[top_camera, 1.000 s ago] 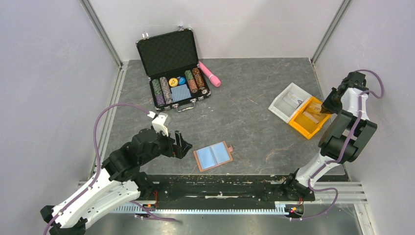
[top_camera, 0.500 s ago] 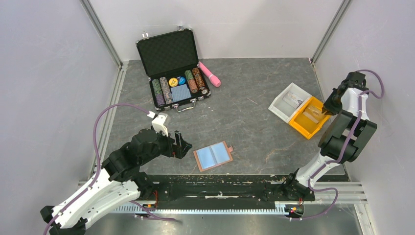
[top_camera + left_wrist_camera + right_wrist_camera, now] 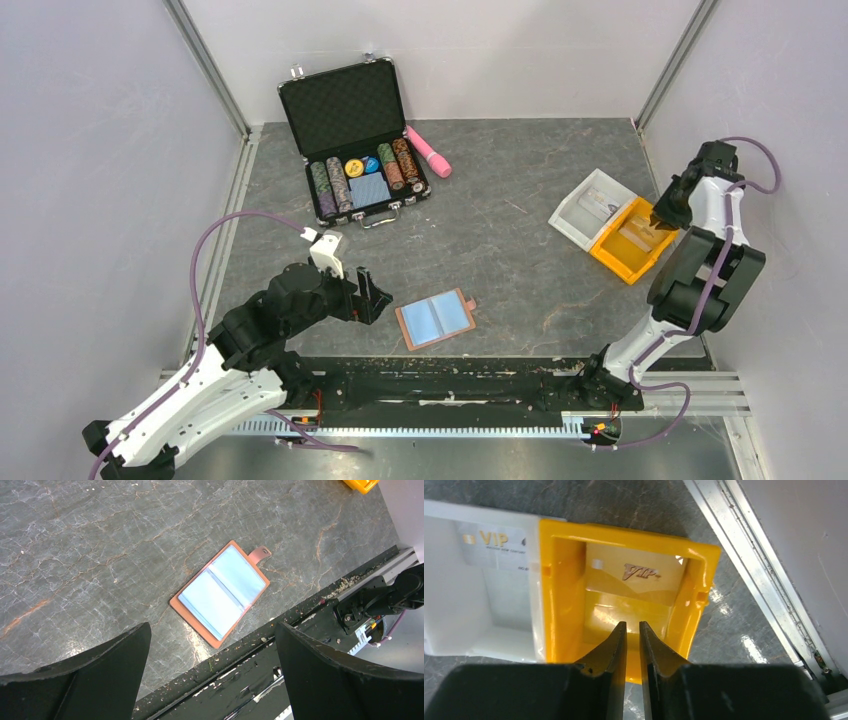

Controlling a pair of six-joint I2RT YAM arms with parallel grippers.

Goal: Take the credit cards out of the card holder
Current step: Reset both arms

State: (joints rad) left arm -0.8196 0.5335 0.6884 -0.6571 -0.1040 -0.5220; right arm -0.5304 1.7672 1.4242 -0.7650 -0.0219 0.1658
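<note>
The card holder [image 3: 436, 319] lies open and flat near the front edge, brown rim, light blue pockets, its tab pointing right; no card shows in it. It also shows in the left wrist view [image 3: 220, 592]. My left gripper [image 3: 378, 297] is open and empty just left of it [image 3: 212, 630]. My right gripper [image 3: 662, 213] hovers over the yellow bin [image 3: 628, 262], jaws almost together with nothing between them [image 3: 633, 625]. A tan card marked VIP [image 3: 636, 577] lies in the yellow bin [image 3: 560, 580]. A pale VIP card [image 3: 494, 545] lies in the white bin [image 3: 454, 625].
An open black poker chip case [image 3: 355, 140] with chips and a blue block stands at the back left, a pink cylinder [image 3: 428, 150] beside it. The white bin [image 3: 580, 205] adjoins the yellow one. A metal rail runs along the right wall.
My right gripper has drawn back and up a little from the yellow bin. The left arm and card holder have not moved.
</note>
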